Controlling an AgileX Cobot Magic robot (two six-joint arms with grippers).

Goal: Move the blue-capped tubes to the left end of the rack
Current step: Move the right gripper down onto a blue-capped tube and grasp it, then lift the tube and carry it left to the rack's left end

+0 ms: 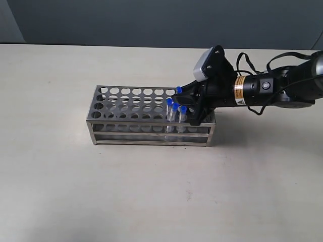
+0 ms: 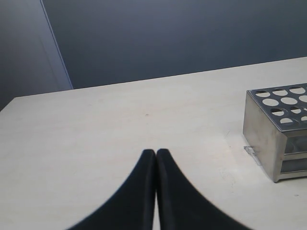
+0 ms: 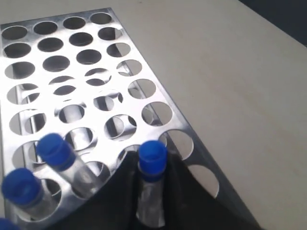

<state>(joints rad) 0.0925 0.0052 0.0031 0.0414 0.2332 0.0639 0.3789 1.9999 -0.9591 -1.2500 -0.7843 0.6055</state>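
Observation:
The silvery rack [image 1: 126,108] stands mid-table. Three blue-capped tubes [image 1: 175,108] stand clustered in holes at its right end. My right gripper [image 1: 182,96] reaches over that end from the right and is shut on a fourth blue-capped tube [image 1: 178,89] by the far edge. In the right wrist view this held tube [image 3: 152,160] sits between the black fingers [image 3: 184,191], below its cap; its lower end is hidden. Two other tubes [image 3: 58,151] lean beside it above the rack [image 3: 62,72]. My left gripper [image 2: 156,152] is shut and empty, apart from the rack's end [image 2: 268,129].
The rack's left and middle holes [image 1: 116,98] hold no tubes. Bare beige table [image 1: 75,191] lies all around the rack. A dark wall [image 1: 151,20] stands behind the table's far edge. The right arm's body [image 1: 262,91] stretches in from the right.

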